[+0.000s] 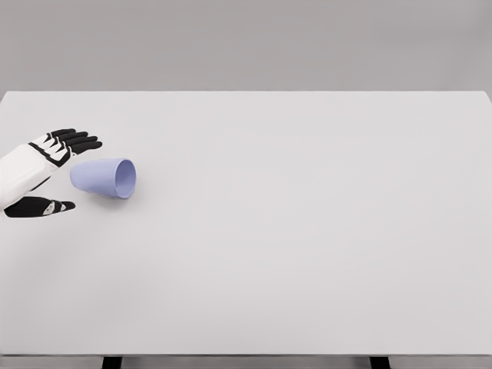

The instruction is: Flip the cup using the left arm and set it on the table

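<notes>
Bare white flat desk [307, 254] fills the near part of the view, nothing else on it but the small pale blue-lilac plastic cup [105, 177], which lies on its side near the left edge, mouth facing right, closed base pointing left toward the arm.

Risks, as I judge them: cup is round and on its side, so a nudge at the base could roll or push it away across the desk w/o a grip forming. A loose pinch during the flip could drop it; setting it down tilted could tip it over again.

Left robot hand [48, 171], white w/ black fingers [75, 141], is open, holding nothing: fingers spread above-left of the cup, thumb below-left, cup base just beside the palm opening, prob. not touching. Right arm not in view.
</notes>
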